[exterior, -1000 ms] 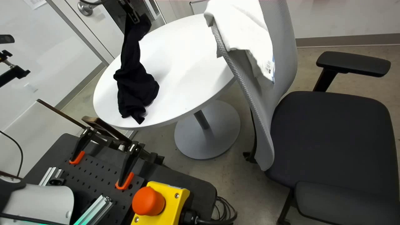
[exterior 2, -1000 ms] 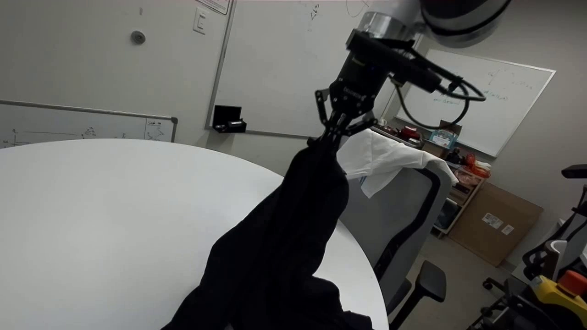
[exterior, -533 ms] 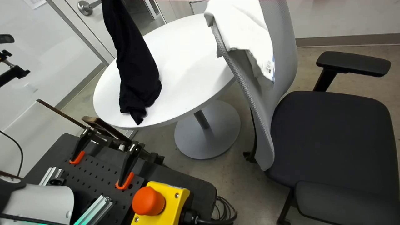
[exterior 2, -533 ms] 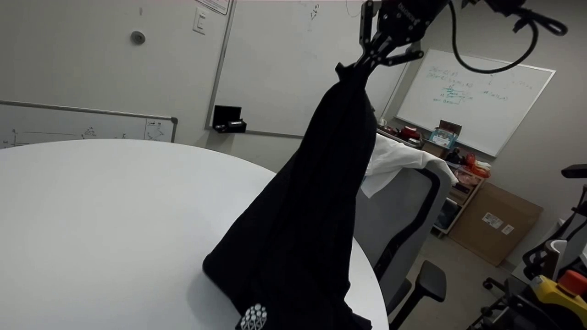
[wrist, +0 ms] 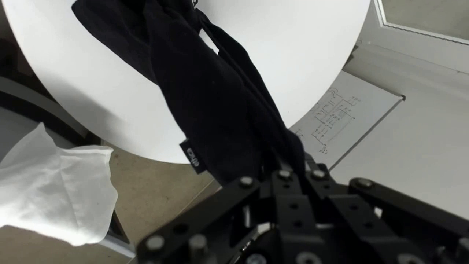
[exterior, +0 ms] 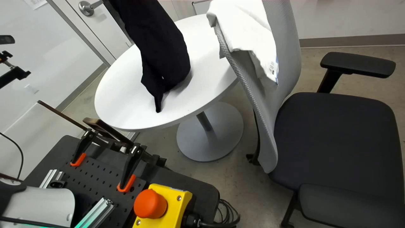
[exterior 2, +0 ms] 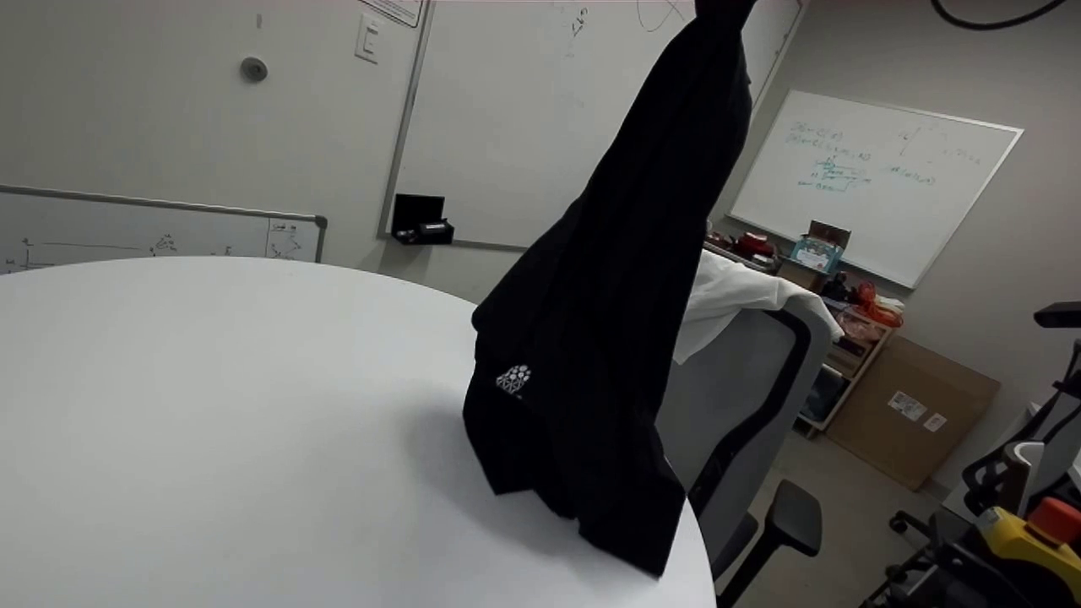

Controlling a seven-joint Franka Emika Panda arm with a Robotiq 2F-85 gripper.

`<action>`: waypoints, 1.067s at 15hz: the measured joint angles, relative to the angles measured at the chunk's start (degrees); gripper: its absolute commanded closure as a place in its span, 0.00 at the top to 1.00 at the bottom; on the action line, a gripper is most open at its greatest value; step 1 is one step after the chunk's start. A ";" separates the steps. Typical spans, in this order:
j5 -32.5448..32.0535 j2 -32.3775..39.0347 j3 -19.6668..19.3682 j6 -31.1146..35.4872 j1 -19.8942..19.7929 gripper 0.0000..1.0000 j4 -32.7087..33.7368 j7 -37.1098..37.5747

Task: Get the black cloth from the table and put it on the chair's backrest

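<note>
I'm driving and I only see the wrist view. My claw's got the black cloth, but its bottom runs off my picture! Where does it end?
Observer: The black cloth ends over the table in both exterior views; I can't tell whether it touches.
Operator: Any writing on that white cloth?
Observer: A printed label shows in an exterior view, too small to read.
Operator: Anything to press?
Observer: A red-orange button on a yellow box, in both exterior views.

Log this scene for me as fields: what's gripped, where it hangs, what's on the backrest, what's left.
gripped: black cloth
gripper: closed on the cloth
place: hanging over the table; whether its lower end touches is unclear
backrest: white cloth draped over it
step left: laying the black cloth on the backrest
</note>
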 measured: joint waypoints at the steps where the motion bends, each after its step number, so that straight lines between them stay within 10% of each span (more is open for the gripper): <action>1: 0.00 -1.16 0.00 0.22 -0.67 0.01 0.02 -0.10; 16: 1.34 -5.18 -5.17 -2.21 -11.15 0.01 8.67 -0.03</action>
